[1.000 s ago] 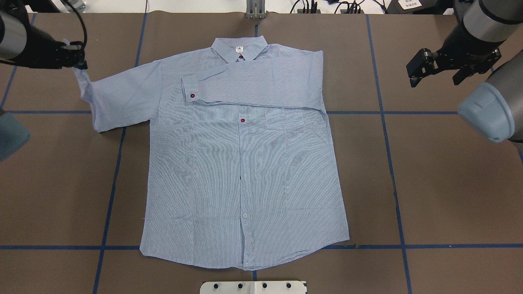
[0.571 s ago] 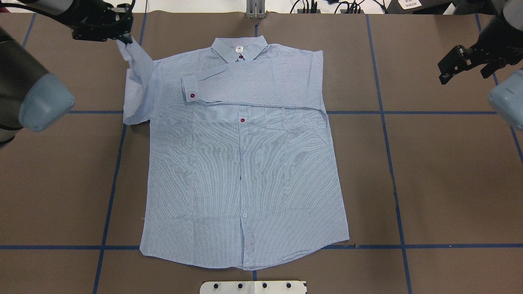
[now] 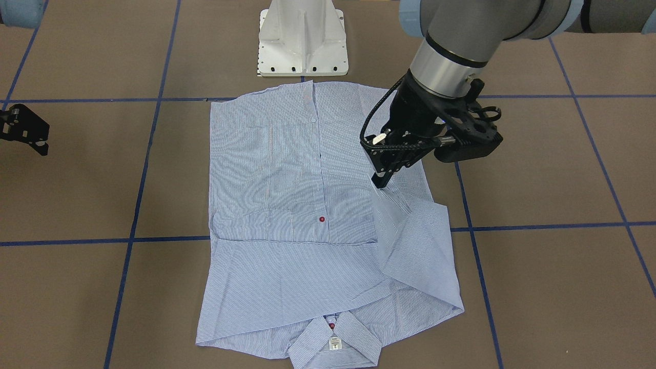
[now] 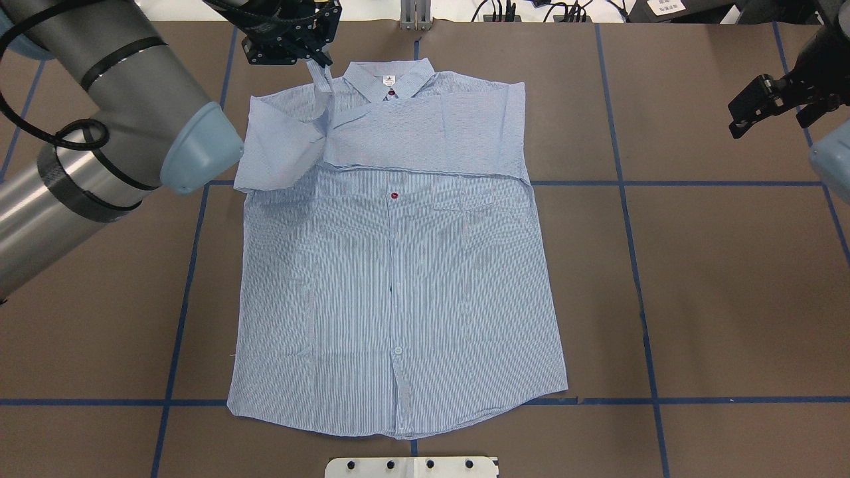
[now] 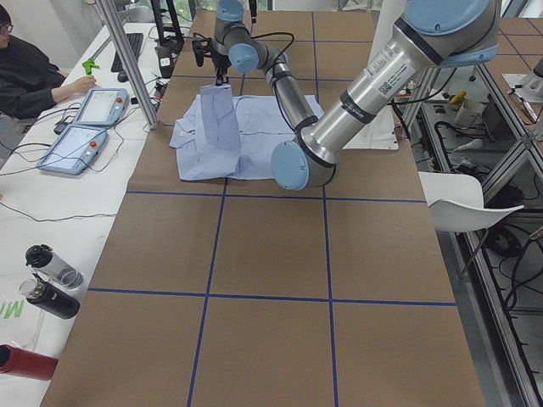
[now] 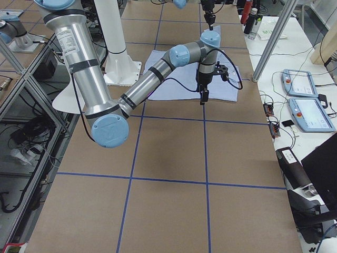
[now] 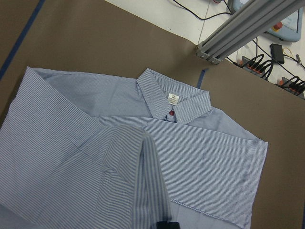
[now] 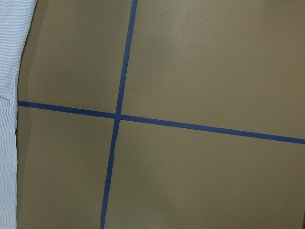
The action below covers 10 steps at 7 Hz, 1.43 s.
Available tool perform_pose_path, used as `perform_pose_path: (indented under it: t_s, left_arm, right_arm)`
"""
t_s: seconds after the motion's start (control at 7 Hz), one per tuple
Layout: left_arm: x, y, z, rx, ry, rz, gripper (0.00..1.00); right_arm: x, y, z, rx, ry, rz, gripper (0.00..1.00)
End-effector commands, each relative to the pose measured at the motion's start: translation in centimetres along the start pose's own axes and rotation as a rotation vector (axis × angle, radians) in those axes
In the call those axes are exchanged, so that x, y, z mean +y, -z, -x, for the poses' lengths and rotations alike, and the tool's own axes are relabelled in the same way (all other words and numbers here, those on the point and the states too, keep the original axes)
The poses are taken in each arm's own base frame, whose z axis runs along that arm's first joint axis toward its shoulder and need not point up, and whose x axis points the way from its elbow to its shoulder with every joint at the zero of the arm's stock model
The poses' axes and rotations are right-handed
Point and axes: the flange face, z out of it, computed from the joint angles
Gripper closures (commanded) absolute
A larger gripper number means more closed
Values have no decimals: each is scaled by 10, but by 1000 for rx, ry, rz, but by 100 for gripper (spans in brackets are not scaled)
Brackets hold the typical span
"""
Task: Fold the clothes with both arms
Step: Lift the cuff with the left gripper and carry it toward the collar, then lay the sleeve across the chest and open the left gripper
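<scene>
The light blue striped shirt lies flat, front up, collar at the far side. One sleeve is folded across its chest. My left gripper is shut on the cuff of the other sleeve, holding it up beside the collar, over the shoulder. From across the table the left gripper hangs above the shirt with that sleeve draping down. In the left wrist view the sleeve hangs below the camera. My right gripper hovers open and empty, right of the shirt.
Blue tape lines grid the brown table. The white pedestal base stands at the robot's edge. An aluminium post rises behind the collar. A seated person and two tablets are beside the table's far side.
My left gripper has carried the sleeve cuff from far left, up and rightward over the shirt's shoulder toward the collar. The right gripper has drifted outward to the right, still open.
</scene>
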Motion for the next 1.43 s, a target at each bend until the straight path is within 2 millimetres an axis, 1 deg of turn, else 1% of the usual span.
perform_pose_path:
  t_s: [0.0, 0.14, 0.29, 0.43, 0.57, 0.71, 0.86, 1.0, 1.14, 1.29]
  left_arm:
    - [0, -28, -16, 58, 52, 16, 100]
    - [0, -38, -27, 70, 66, 23, 100]
    - [14, -50, -34, 78, 69, 41, 100]
    - [39, -68, -37, 82, 46, 47, 100]
    - [73, -100, -39, 68, 24, 13, 100]
    - [104, -138, -39, 84, -6, 7, 100]
    - [127, -173, -49, 82, -23, 7, 100]
    - [144, -212, -75, 41, -26, -18, 100]
    - [147, -238, -84, 84, -39, -35, 100]
    - [148, -256, -75, 100, -53, -48, 100]
  right_arm:
    - [0, 0, 0, 2, -2, -1, 0]
    - [-1, -2, 0, 3, -3, 3, 0]
    - [-2, -4, -2, 4, -8, 7, 0]
    - [-3, -6, -3, 6, -12, 11, 0]
    - [-4, -7, -3, 7, -15, 13, 0]
    - [-4, -7, -3, 7, -17, 13, 0]
    - [-4, -5, -2, 5, -19, 10, 0]
    - [-3, -6, -3, 6, -18, 11, 0]
    - [-4, -4, -1, 6, -17, 7, 0]
    - [-4, -4, -1, 6, -18, 7, 0]
